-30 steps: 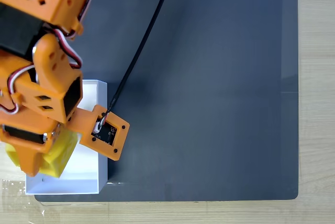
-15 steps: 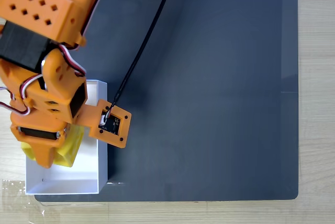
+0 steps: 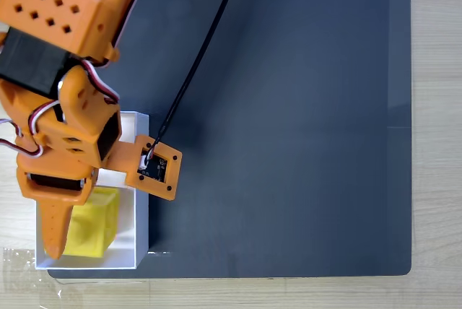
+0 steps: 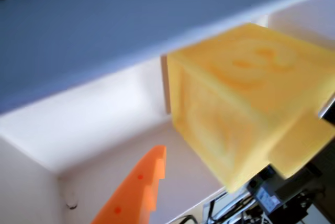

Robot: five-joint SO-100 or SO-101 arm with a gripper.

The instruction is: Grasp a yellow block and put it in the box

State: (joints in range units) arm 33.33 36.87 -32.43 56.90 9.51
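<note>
Fixed view from above: bright yellow plastic cube sitting inside the white rectangular open-topped box, toward the lower end, nearer the left wall. Box at bottom-left corner of the dark grey mat, partly off it onto the pale wood tabletop.

Orange 3D-printed arm over the box's upper half, black cable running up & right off frame. Jaws pointing down-frame into the box; one long orange finger along the left side of the cube, just beside it or touching, can't tell which. Other finger not made out here.

Wrist view: cube big & blurred at right, round embossed mark on its top face, white box walls behind and below. Toothed orange fingertip at bottom centre, apart from the cube w/ a clear gap of white box floor between. Jaws parted, nothing clamped; cube free of that tip. Dark parts & wiring at bottom-right edge, too blurred to tell more.
</note>
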